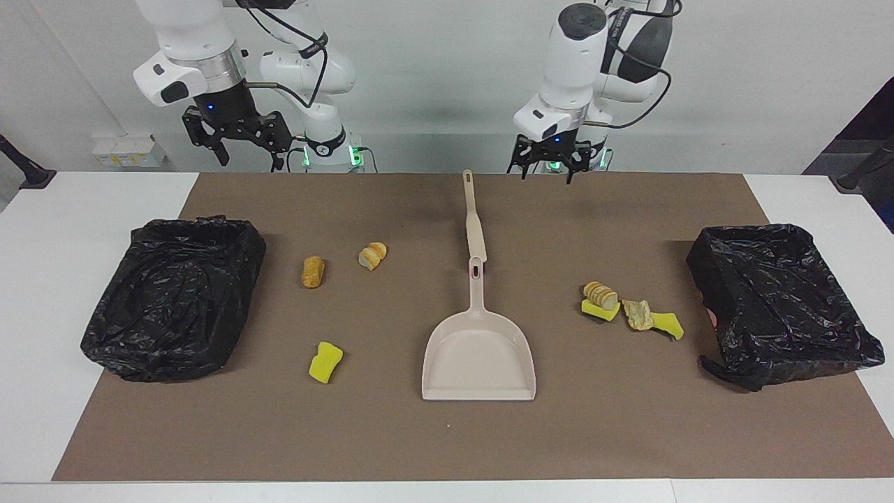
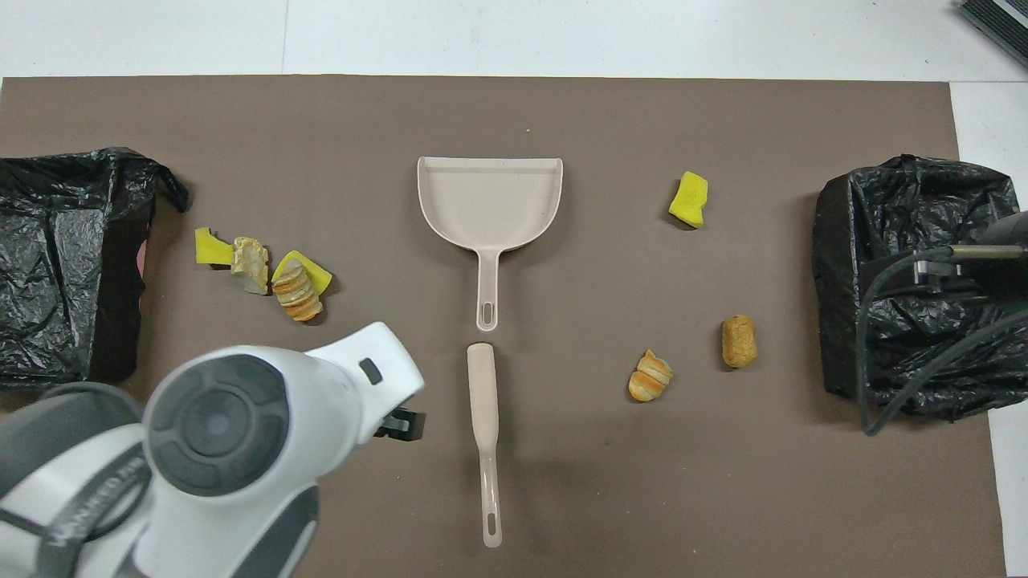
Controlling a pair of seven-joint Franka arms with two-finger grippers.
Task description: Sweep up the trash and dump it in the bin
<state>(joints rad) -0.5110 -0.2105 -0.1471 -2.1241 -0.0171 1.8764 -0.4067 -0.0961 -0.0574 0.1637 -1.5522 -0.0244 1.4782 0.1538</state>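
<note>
Trash lies in two groups on the brown mat. Toward the right arm's end are a tan roll (image 1: 313, 271) (image 2: 739, 341), a bread piece (image 1: 373, 255) (image 2: 650, 376) and a yellow sponge (image 1: 325, 361) (image 2: 689, 199). Toward the left arm's end, sliced bread (image 1: 601, 295) (image 2: 297, 293) rests on a yellow wedge, beside a crumpled scrap (image 1: 637, 314) (image 2: 250, 265) and another wedge (image 1: 668, 325) (image 2: 210, 247). My left gripper (image 1: 547, 175) hangs open over the mat beside the brush handle's tip. My right gripper (image 1: 250, 162) hangs open and empty over the bin at its end.
A beige dustpan (image 1: 478, 356) (image 2: 488, 201) and brush (image 1: 473, 223) (image 2: 483, 401) lie in line at the mat's middle. Black-lined bins (image 1: 174, 297) (image 1: 779, 300) stand at the two ends. In the overhead view the left arm (image 2: 241, 433) covers part of the mat.
</note>
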